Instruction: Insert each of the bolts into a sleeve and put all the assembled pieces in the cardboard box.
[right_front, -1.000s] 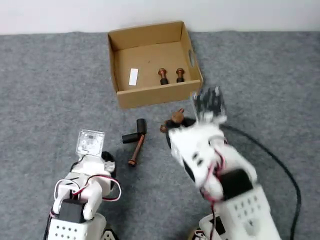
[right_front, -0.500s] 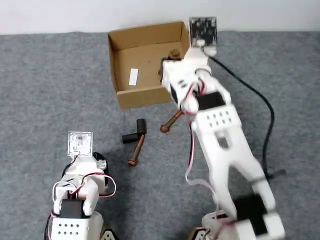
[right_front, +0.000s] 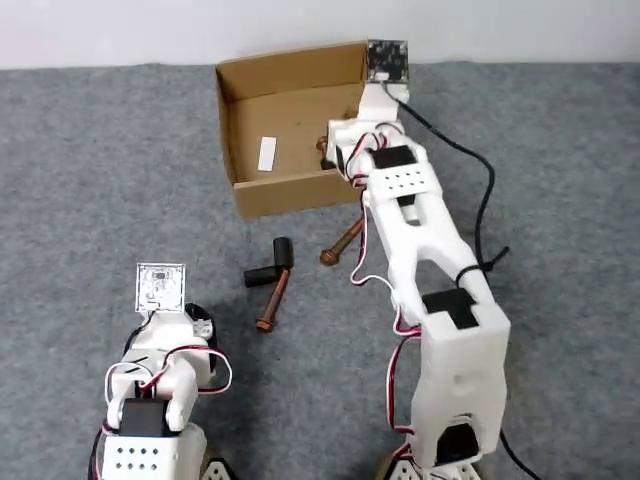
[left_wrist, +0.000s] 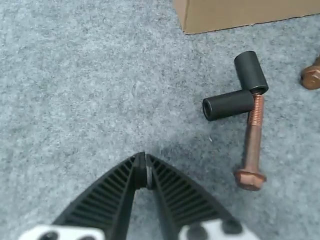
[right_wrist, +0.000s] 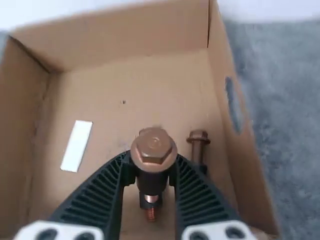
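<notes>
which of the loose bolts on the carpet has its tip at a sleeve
The bolt nearer the left gripper: its tip meets the end of a black sleeve. The other bolt lies alone, closer to the cardboard box.

Far centre: cardboard box (right_front: 290, 195). Inside, left: paper slip (right_front: 266, 153); right: lying bolt (right_wrist: 198, 142). Over box interior: right gripper (right_wrist: 152, 162) with bolt-and-sleeve assembly (right_wrist: 153, 146). Near of box: sleeve (right_front: 283, 250) touching second sleeve (right_front: 260, 277) and loose bolt (right_front: 272, 298); another bolt (right_front: 342, 243) to right.

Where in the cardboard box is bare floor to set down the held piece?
Free: cardboard box floor between the white label and the held bolt, and toward the far wall. Crowded: near the handle-hole wall, where another bolt lies.
</notes>
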